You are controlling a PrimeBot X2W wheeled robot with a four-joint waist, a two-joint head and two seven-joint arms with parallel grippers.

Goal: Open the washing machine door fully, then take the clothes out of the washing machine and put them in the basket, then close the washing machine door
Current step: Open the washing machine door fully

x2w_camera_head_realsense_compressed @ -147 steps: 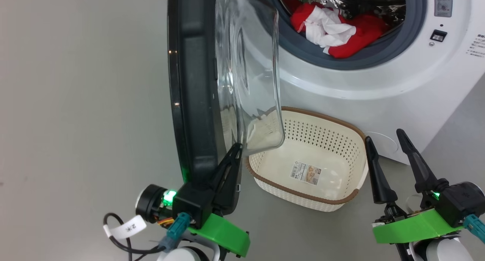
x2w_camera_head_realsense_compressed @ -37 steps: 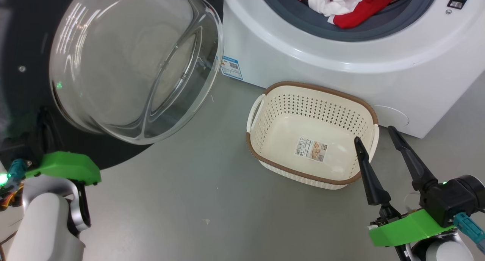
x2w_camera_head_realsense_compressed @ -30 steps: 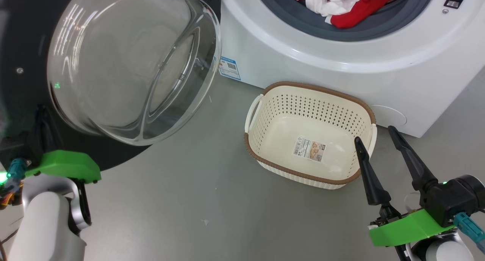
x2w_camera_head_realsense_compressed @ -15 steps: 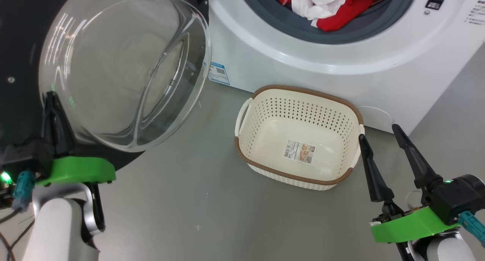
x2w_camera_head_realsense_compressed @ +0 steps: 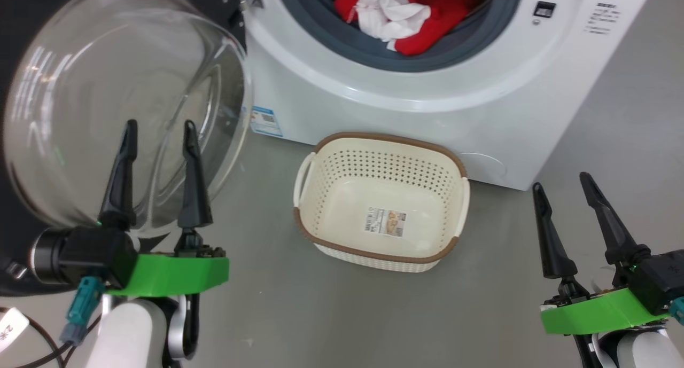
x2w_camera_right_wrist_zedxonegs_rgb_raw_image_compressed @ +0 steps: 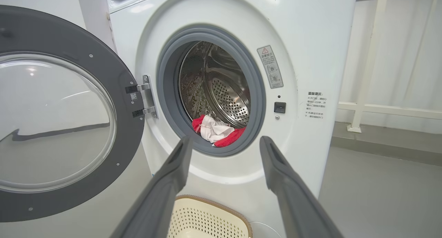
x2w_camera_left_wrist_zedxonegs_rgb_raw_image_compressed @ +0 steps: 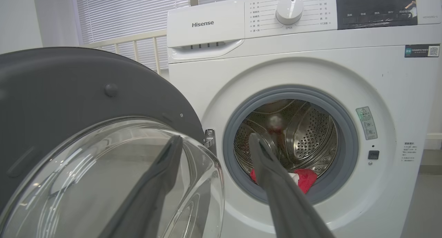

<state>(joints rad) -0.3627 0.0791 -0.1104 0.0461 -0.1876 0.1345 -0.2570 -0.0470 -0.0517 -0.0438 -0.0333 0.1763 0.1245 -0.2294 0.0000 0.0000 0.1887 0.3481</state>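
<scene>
A: Well, starting with the door (x2w_camera_right_wrist_zedxonegs_rgb_raw_image_compressed: 58,120): swung wide on its hinge, with a glossy black rim and a bulging clear glass bowl.
B: And the washer (x2w_camera_head_realsense_compressed: 406,122)?
A: Boxy, smooth, white. Grey rubber ring (x2w_camera_right_wrist_zedxonegs_rgb_raw_image_compressed: 257,93) round a perforated steel drum (x2w_camera_left_wrist_zedxonegs_rgb_raw_image_compressed: 310,127). Soft red and white clothes (x2w_camera_head_realsense_compressed: 398,15) crumpled at the drum's front lip.
B: Basket (x2w_camera_head_realsense_compressed: 385,138)?
A: On the grey floor (x2w_camera_head_realsense_compressed: 299,314), just before the washer, below the opening. Rounded rectangle of cream perforated plastic, with a brown woven-look rim and a paper label (x2w_camera_head_realsense_compressed: 385,221) on the bottom.
B: Jaws?
A: Left gripper (x2w_camera_head_realsense_compressed: 159,126): long dark tapered fingers spread, pinching nothing, seen against the glass bowl. Touching it or not, hard to tell. Right gripper (x2w_camera_head_realsense_compressed: 560,181): spread too, gripping nothing, to the right of the basket.
B: Hidden or unclear?
A: Door's left side cut off in the head view. Number of garments impossible to tell. Label print too small to read.
</scene>
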